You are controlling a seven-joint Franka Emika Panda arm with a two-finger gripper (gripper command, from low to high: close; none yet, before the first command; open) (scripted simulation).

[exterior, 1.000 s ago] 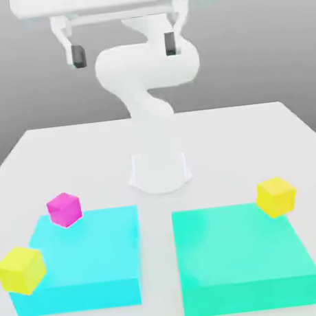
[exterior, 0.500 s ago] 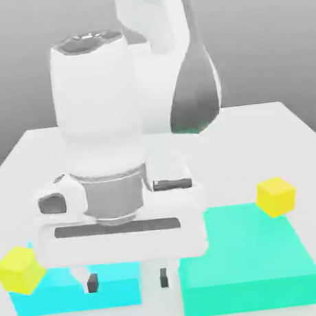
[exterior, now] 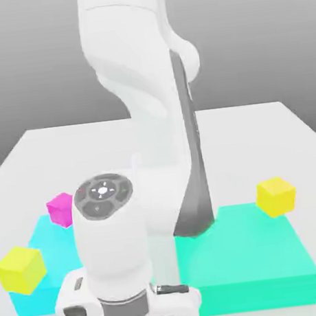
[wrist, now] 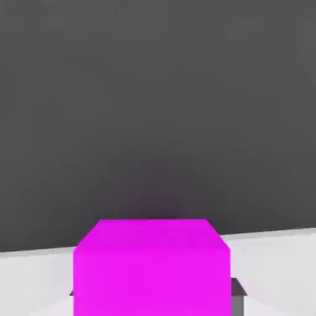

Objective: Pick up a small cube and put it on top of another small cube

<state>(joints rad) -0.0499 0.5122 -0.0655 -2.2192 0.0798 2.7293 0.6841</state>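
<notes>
A magenta cube (wrist: pixel 151 268) sits close up in the hand view, resting on the white table (wrist: pixel 271 265). My gripper (wrist: pixel 153 299) is around it, and a dark fingertip (wrist: pixel 237 295) presses against its side, with the other just peeking out on the opposite side. In the exterior view the white hand (exterior: pixel 121 300) hangs low over the table's front edge, its fingers cut off by the frame. A second magenta cube (exterior: pixel 60 209) rests on the far corner of the cyan block (exterior: pixel 39 243).
A yellow cube (exterior: pixel 21 269) sits on the cyan block's corner at the exterior view's left. Another yellow cube (exterior: pixel 276 196) sits on the far corner of the teal block (exterior: pixel 262 263). The arm's links (exterior: pixel 163 118) stand between the two blocks.
The arm swung down from high above the base to the table's front edge. Its fingers, spread wide half a second ago, have dropped below the exterior frame around the front magenta cube.
</notes>
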